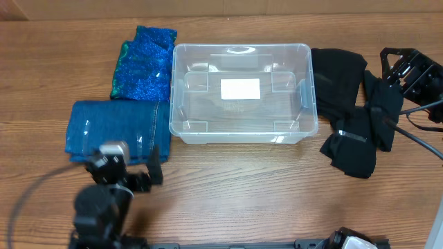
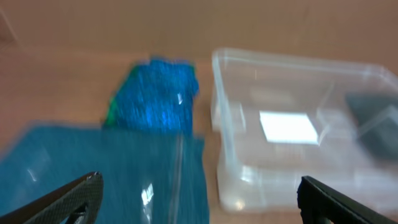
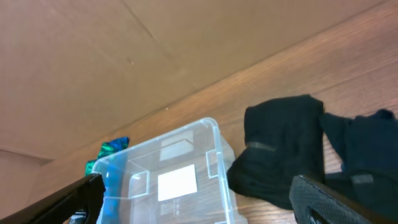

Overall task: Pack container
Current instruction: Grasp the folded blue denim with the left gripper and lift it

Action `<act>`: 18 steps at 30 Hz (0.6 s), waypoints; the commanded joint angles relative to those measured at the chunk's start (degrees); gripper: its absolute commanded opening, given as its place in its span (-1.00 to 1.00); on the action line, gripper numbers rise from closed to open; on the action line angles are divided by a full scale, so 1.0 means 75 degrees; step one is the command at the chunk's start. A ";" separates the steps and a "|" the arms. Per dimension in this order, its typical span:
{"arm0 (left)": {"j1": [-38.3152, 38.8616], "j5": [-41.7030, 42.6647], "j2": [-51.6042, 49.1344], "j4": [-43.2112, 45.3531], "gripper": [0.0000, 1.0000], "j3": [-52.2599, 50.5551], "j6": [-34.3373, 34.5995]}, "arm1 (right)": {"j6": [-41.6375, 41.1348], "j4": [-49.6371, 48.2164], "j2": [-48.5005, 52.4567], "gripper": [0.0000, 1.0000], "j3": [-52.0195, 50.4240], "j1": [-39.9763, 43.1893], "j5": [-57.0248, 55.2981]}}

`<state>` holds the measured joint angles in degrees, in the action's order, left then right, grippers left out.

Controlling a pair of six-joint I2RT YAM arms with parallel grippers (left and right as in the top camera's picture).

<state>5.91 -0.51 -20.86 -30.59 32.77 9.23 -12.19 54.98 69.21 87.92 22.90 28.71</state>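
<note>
Sitting empty on the counter (image 1: 242, 194), the container (image 1: 201, 114) is flanked by piles, probably one per arm. Left hand (image 2: 199, 196) is spread wide by the blue cloth (image 1: 118, 131), right hand (image 3: 196, 190) likewise by the black clothes (image 1: 342, 97).

We are looking at two mostly black arms, the left arm (image 1: 102, 204) wearing a silver-grey block (image 1: 113, 150) near its wrist and trailing a grey cable (image 1: 31, 190), the right arm (image 1: 414, 75) trailing thin black cables (image 1: 414, 136), both ending in dark, tapering fingers (image 2: 69, 198).

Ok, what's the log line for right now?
container empty | left gripper open, by folded blue cloth | right gripper open, by black clothes
</note>
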 commanded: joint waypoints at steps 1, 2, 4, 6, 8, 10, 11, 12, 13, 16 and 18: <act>0.0015 0.0044 -0.1973 -0.0353 1.00 0.2066 -0.0114 | 0.0032 -0.0032 0.0052 1.00 0.0035 0.0026 0.0032; 0.0009 0.0009 -0.2413 -0.0577 1.00 0.2500 -0.0268 | 0.0032 -0.0032 0.0076 1.00 0.0035 0.0026 0.0032; -0.0029 -0.0720 -0.3060 -0.1099 1.00 0.3107 -0.0251 | 0.0032 -0.0029 0.0119 1.00 0.0035 0.0029 0.0032; -0.0335 -0.1309 -0.3707 -0.1711 1.00 0.3724 0.0143 | 0.0032 -0.0032 0.0152 1.00 0.0035 0.0026 0.0032; -0.1040 -0.1119 -0.4459 -0.2361 1.00 0.4430 0.0140 | 0.0032 -0.0032 0.0189 1.00 0.0035 0.0026 0.0032; -0.2250 -0.0309 -0.5458 -0.3118 1.00 0.5298 0.0128 | 0.0032 -0.0032 0.0230 1.00 0.0035 0.0026 0.0032; -0.2873 0.0309 -0.5936 -0.3410 1.00 0.5668 0.0050 | 0.0032 -0.0029 0.0251 1.00 0.0035 0.0026 0.0032; -0.3421 0.0927 -0.6362 -0.3602 1.00 0.5942 -0.0023 | 0.0032 -0.0032 0.0265 1.00 0.0035 0.0026 0.0032; -0.3806 0.1349 -0.6671 -0.3713 1.00 0.6117 -0.0038 | 0.0032 -0.0032 0.0286 1.00 0.0035 0.0026 0.0032; -0.5190 0.2477 -0.7970 -0.3896 1.00 0.6432 -0.0087 | 0.0032 -0.0032 0.0347 1.00 0.0035 0.0026 0.0032; -0.5721 0.2923 -0.8722 -0.3920 1.00 0.6432 -0.0423 | 0.0032 -0.0032 0.0379 1.00 0.0035 0.0026 0.0032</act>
<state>-30.70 9.93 -78.48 -59.02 80.05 8.86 -12.19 55.00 71.72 87.92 22.90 28.71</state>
